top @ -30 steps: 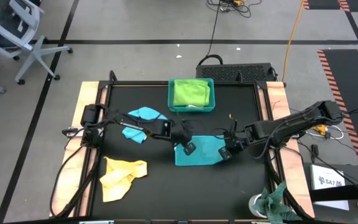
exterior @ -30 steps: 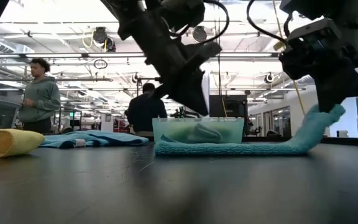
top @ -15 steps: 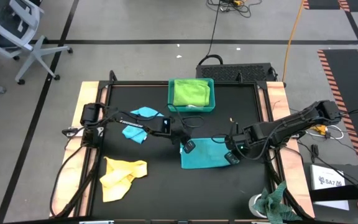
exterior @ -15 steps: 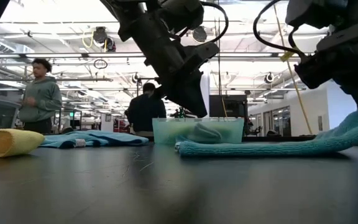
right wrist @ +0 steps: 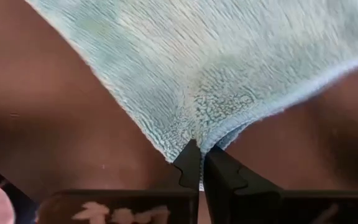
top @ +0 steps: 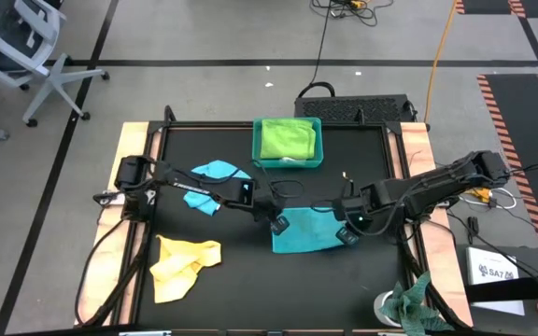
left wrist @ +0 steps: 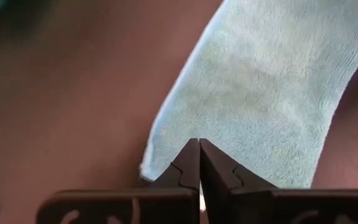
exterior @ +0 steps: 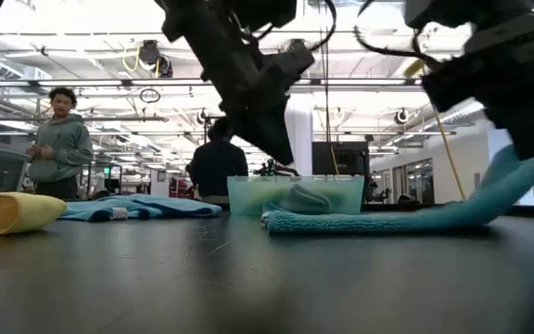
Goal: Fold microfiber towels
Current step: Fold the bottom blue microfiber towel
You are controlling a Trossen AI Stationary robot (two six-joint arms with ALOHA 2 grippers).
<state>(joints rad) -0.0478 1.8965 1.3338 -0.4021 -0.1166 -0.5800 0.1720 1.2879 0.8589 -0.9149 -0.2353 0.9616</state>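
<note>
Room: open workshop with bright ceiling lights; two people (exterior: 60, 139) stand far off behind the table.
Table (top: 204, 285): black top with wooden side edges.
Turquoise towel (top: 304, 231): lies flat right of centre, toward the near edge, between both grippers; its right end is lifted off the surface.
Tray (top: 288, 142): far centre, holding a folded green towel (top: 286, 136).
Yellow towel (top: 185, 264): crumpled, near left.
Light blue towel (top: 215, 177): bunched, left of centre.
Left gripper (top: 276, 222): at the turquoise towel's left corner, fingers pressed together above that corner, holding nothing.
Right gripper (top: 348, 231): at the towel's right edge, fingers clamped on a pinch of cloth.
Handling: I judge the towel light, soft and limp; it sags where unsupported, so corners or edges are the best holds, two at once.
Change: a second ago the left gripper stood slightly apart at the corner; now it is closed. The towel has shifted a little right, and its right end, which dipped half a second ago, is raised again.
</note>
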